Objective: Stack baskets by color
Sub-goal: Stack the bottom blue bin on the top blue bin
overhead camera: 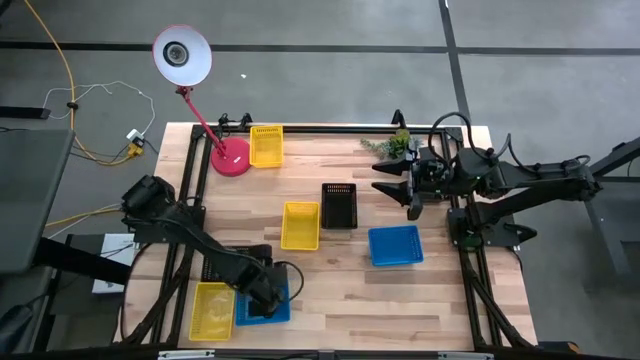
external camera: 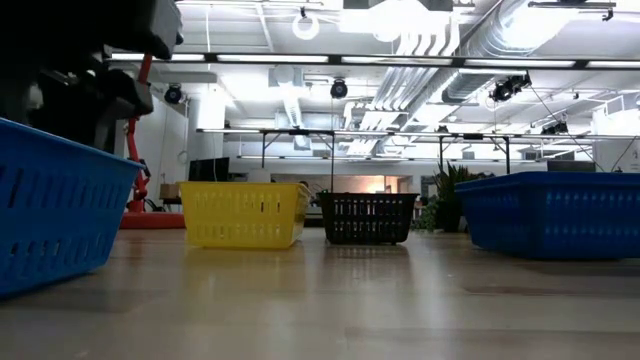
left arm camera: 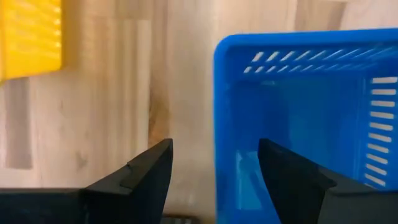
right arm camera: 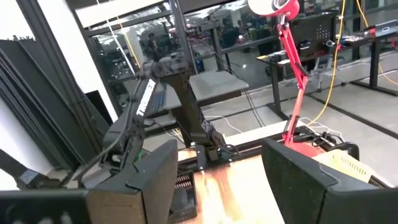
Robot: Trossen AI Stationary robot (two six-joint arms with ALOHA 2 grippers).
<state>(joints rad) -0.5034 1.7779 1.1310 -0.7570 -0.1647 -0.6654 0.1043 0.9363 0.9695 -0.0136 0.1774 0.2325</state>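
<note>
My left gripper [left arm camera: 214, 144] is open and points down over a blue basket [overhead camera: 262, 308] at the table's near left. One finger [left arm camera: 286, 180] stands inside the basket and the other [left arm camera: 146, 183] outside, on either side of its side wall [left arm camera: 222, 112], with a gap to each. A yellow basket [overhead camera: 212, 310] sits beside it. More baskets rest on the table: yellow [overhead camera: 300, 225], black [overhead camera: 339, 205], blue [overhead camera: 395, 245] and, at the far edge, another yellow [overhead camera: 266, 145]. My right gripper [overhead camera: 405, 185] hangs open, level, above the far right.
A red lamp stands with its round base [overhead camera: 230, 158] at the far left, next to the far yellow basket. A small green plant [overhead camera: 390, 146] sits at the far edge by the right arm. Bare wood lies between the baskets in the middle and along the near edge.
</note>
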